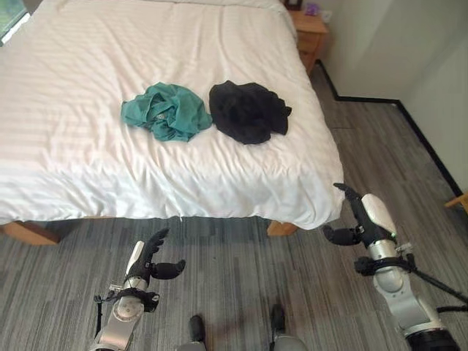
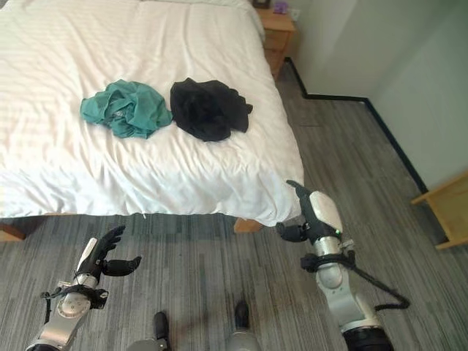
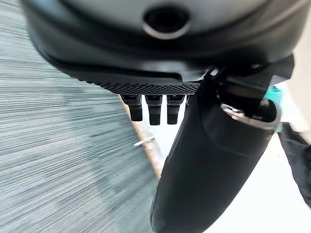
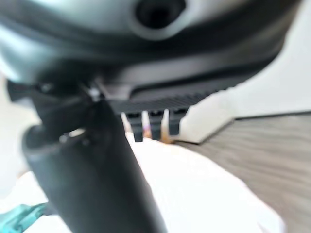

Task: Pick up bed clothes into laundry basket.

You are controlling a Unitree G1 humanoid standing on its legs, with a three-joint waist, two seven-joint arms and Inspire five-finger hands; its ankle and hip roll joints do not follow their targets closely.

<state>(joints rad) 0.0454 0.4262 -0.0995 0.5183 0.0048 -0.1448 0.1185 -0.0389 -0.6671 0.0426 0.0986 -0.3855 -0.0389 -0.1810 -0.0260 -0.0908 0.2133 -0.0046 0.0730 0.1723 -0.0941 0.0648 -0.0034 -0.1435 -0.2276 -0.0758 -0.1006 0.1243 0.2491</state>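
And here's the bed [image 1: 88,161], white striped duvet spread across it, with 2 crumpled garments lying out in the middle: the teal cloth [image 1: 167,110] on the robot's left side and the black cloth [image 1: 247,111] just beside it to the right, the 2 heaps almost touching at their near edges. Neither one is in a hand, both rest loose on the duvet, well up from the bed's near edge. Down below, over the grey striped floor [image 1: 241,263], the left hand [image 1: 150,261] hangs in front of the bed's near side, fingers relaxed and spread upward, thumb jutting out to the side, holding nothing; its wrist view looks along straight fingers [image 3: 154,110] toward the bed edge, a sliver of teal and a dark patch of cloth showing past the thumb. Over on the right, the right hand [image 1: 356,219] sits just by the bed's near right corner, where the duvet drapes down, fingers loosely extended and pointing up toward the corner, thumb out to the left, empty as well; its own wrist view shows the fingers straight above white duvet, with a scrap of teal at the edge. Both hands are well apart from the 2 cloths. A wooden nightstand [image 1: 311,35] stands at the bed's far right corner, against the pale wall [image 1: 380,51] with its dark skirting
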